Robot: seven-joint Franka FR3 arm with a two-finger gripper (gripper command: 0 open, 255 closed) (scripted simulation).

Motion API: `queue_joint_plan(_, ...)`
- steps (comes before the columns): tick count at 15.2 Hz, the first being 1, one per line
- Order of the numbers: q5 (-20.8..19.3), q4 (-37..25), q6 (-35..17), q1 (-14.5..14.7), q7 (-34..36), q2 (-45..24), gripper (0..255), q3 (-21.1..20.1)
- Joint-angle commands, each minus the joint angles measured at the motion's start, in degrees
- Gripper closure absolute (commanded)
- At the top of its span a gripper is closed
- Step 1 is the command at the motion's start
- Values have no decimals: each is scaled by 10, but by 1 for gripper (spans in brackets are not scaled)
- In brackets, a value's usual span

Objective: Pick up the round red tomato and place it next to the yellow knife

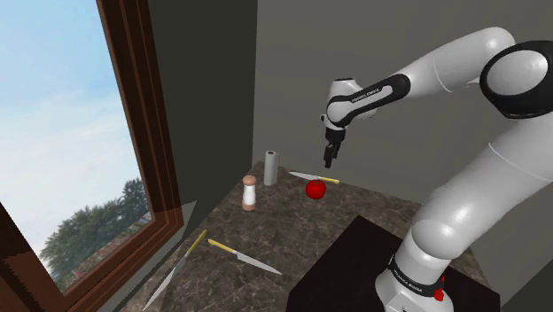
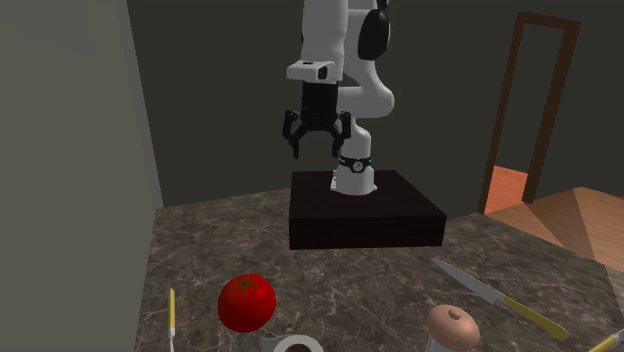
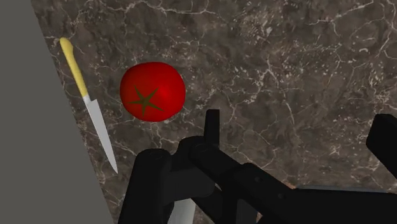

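Observation:
A round red tomato [image 1: 315, 188] [image 2: 246, 301] [image 3: 153, 91] with a dark green star on top rests on the dark marble counter [image 3: 286, 57] close to the back wall. Just beside it, between it and the wall, lies a yellow-handled knife [image 1: 317, 178] [image 2: 172, 312] [image 3: 86, 102]; the two do not touch. My black gripper [image 1: 329, 159] [image 2: 318, 150] [image 3: 299, 133] hangs open in the air above the counter, a little off to one side of the tomato, fingers pointing down. Nothing is between the fingers [image 3: 212, 124].
A brown-topped shaker [image 1: 249, 192] [image 2: 452, 325] and a grey cylinder [image 1: 270, 167] [image 2: 293, 345] stand near the tomato. Two more yellow-handled knives [image 1: 244, 257] [image 1: 177, 266] lie toward the window [image 1: 71, 133]. The dark stand box [image 2: 365, 210] sits behind the gripper. A doorway [image 2: 530, 110] is beyond it.

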State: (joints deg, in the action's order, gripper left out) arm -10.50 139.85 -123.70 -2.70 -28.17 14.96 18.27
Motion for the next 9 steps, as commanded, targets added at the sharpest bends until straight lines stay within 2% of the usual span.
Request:
queue_joint_plan(1, 7, -20, -30, 0, -38, -51, 0, 17)
queue_joint_plan(9, 75, -123, -105, -19, -187, -245, 0, 42)
